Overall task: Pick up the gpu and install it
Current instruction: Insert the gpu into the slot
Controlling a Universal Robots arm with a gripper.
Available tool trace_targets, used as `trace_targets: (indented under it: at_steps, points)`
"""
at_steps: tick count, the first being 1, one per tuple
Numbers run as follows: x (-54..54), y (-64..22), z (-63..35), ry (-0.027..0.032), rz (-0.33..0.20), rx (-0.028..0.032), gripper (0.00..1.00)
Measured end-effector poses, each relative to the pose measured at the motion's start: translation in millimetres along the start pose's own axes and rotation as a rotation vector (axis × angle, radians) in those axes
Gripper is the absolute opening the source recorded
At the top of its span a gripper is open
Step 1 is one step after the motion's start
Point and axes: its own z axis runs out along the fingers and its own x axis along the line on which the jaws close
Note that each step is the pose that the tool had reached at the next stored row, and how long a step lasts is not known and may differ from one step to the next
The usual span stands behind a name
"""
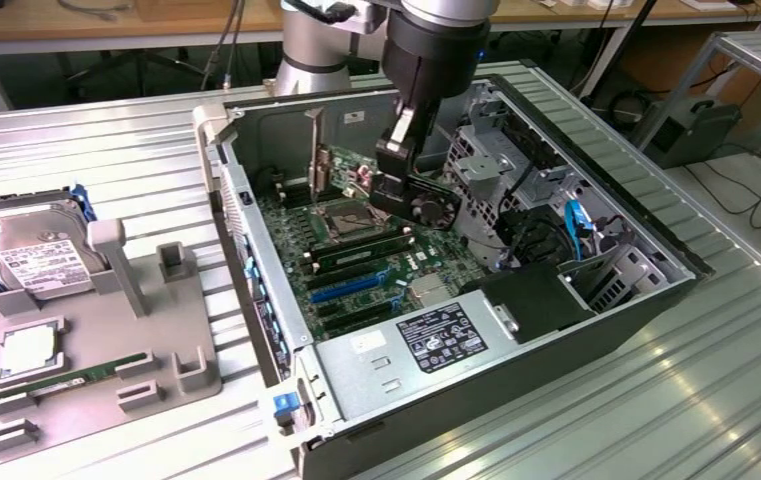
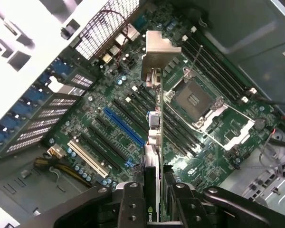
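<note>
My gripper (image 1: 395,192) is inside the open computer case (image 1: 647,300), shut on the gpu (image 1: 423,207), a black card with a round fan. I hold it above the green motherboard (image 1: 353,275), close to the CPU socket (image 1: 351,218). In the wrist view the gpu (image 2: 152,135) is seen edge-on between my fingers (image 2: 132,202), and its silvery bracket (image 2: 157,47) is at the end away from them. The card hangs apart from the board.
A metal drive cage (image 1: 487,165) and cables stand close to the arm on the exterior view's right. The power supply (image 1: 440,338) fills the near end of the case. Outside the case, a grey fixture (image 1: 100,340) holds a hard drive (image 1: 33,250) and a RAM stick (image 1: 53,385).
</note>
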Motion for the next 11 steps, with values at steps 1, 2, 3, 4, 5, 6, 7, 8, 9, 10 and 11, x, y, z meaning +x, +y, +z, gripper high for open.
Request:
trace_targets:
  at_steps: [1,2,3,4,5,6,7,8,9,10,11]
  points:
    - [0.0,0.0,0.2,-0.0003,-0.014,0.0000,0.26]
    - [0.0,0.0,0.5,-0.0008,-0.033,0.0000,0.26]
    - [0.0,0.0,0.8,-0.0011,-0.052,0.0000,0.26]
    - [0.0,0.0,1.1,-0.0014,-0.069,0.0000,0.26]
    - [0.1,0.0,1.3,-0.0017,-0.088,0.0000,0.26]
    - [0.1,0.0,1.6,-0.0020,-0.105,-0.0003,0.26]
    - [0.1,0.0,1.8,-0.0023,-0.121,-0.0005,0.26]
    - [0.1,0.0,2.1,-0.0025,-0.137,-0.0008,0.26]
    - [0.1,0.0,2.4,-0.0027,-0.157,-0.0012,0.26]
    - [0.1,0.0,2.7,-0.0030,-0.173,-0.0017,0.26]
    - [0.1,0.0,3.1,-0.0033,-0.200,-0.0024,0.26]
